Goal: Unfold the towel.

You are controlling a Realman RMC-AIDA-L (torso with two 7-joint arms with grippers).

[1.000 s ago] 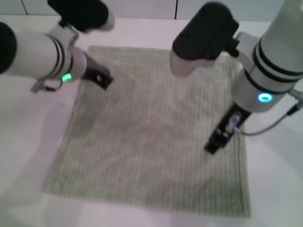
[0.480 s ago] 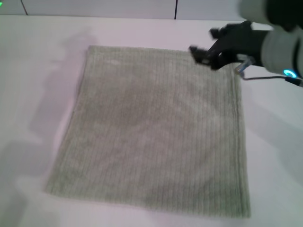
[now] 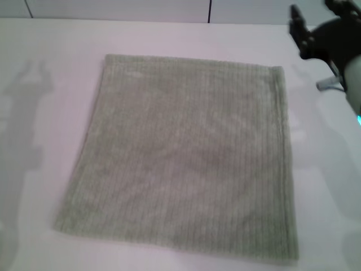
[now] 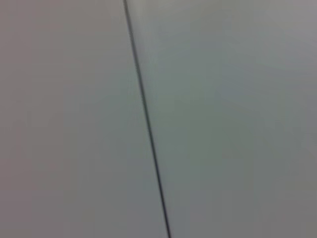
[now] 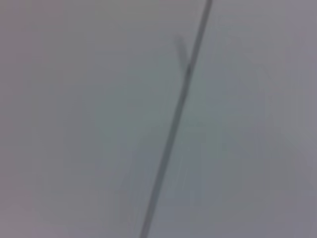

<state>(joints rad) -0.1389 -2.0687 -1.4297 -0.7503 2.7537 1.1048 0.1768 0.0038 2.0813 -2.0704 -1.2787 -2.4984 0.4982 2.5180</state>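
Note:
The towel (image 3: pixel 186 152) lies spread flat on the white table (image 3: pixel 45 141) in the head view. It is a pale grey-green ribbed cloth, roughly square, with a hemmed edge along its right side. My right gripper (image 3: pixel 316 10) is raised at the far right, beyond the towel's far right corner and apart from it, with its black fingers (image 3: pixel 295 17) spread and empty. My left gripper is out of view; only its shadow (image 3: pixel 28 101) falls on the table to the left of the towel. Both wrist views show no towel.
Pale panels with a dark seam (image 3: pixel 210 10) run along the back of the table. The left wrist view shows only a pale surface with a dark seam (image 4: pixel 146 119). The right wrist view shows the same kind of seam (image 5: pixel 176 119).
Both arms have lifted off the towel. The left arm has left the view. The right gripper has risen and swung to the far right. The towel lies flat and has not moved.

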